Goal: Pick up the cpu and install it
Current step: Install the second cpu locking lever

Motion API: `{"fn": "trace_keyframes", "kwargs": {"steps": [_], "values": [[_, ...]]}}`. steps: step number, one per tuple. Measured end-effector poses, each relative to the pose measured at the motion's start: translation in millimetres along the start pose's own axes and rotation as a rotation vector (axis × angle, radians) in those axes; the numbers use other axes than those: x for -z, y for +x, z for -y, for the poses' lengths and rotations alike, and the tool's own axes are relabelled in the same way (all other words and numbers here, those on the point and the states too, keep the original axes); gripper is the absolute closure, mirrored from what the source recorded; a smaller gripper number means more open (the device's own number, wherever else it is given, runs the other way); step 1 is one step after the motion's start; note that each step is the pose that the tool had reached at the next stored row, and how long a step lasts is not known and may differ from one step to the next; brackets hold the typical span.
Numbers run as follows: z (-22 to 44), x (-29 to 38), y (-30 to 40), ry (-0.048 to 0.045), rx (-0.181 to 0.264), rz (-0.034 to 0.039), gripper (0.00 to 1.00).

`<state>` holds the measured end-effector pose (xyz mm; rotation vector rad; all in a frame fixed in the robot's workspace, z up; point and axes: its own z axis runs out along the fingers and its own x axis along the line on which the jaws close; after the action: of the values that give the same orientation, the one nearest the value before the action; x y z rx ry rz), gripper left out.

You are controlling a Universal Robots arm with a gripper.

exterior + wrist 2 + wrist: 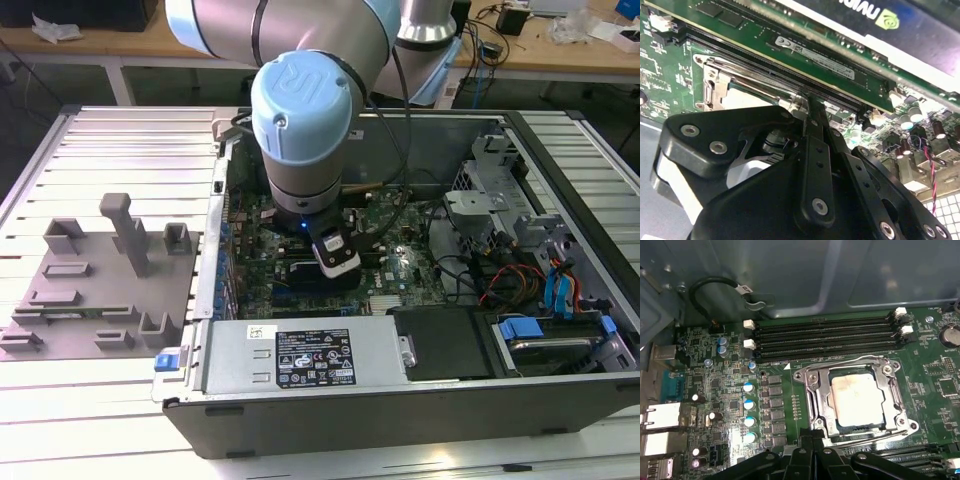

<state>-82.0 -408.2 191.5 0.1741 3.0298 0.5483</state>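
Exterior view first: my arm (300,110) reaches down into an open computer case (400,400), and my gripper (335,258) hangs low over the green motherboard (400,262) near the middle of the case, its tips hidden from that camera by my own wrist. On the exterior view's left, outside the case, a grey fixture plate (90,290) with blocks and posts lies on the ribbed table (110,420). A grey power supply (300,355) runs along the near side of the case, and drive cages with red and blue cables (550,290) fill the exterior view's right. The first wrist view gives what the exterior view cannot: the cpu (858,397) lies flat inside its socket (855,395), silvery top up, with the metal frame around it, and four memory slots (825,337) run just beyond the socket. My dark finger links show at that picture's edge, close to the socket's near side. The second wrist view looks along my fingers (812,150), which seem drawn close together with nothing seen between them, their tips just beside the socket frame; it also shows a seated memory stick (815,57) and a dark card (880,30) beyond it.
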Motion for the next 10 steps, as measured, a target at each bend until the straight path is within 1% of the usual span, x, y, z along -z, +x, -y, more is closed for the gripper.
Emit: {"fn": "trace_keyframes", "kwargs": {"steps": [2, 4, 6, 7, 8, 9, 10], "values": [[-1.0, 2.2, -0.1, -0.0006, 0.000, 0.0001, 0.89], [-2.4, 6.1, -0.5, 0.0006, 0.000, 0.0002, 0.89], [-5.2, 13.2, -1.7, 0.0031, -0.001, 0.0007, 0.89], [-6.3, 15.7, -2.6, 0.0091, -0.002, -0.0001, 0.89], [-6.9, 16.8, -3.6, 0.0182, -0.004, -0.0019, 0.89], [-7.4, 17.5, -4.7, 0.0318, -0.006, -0.0047, 0.89], [-7.9, 17.6, -6.1, 0.0435, -0.008, -0.0068, 0.89]]}}
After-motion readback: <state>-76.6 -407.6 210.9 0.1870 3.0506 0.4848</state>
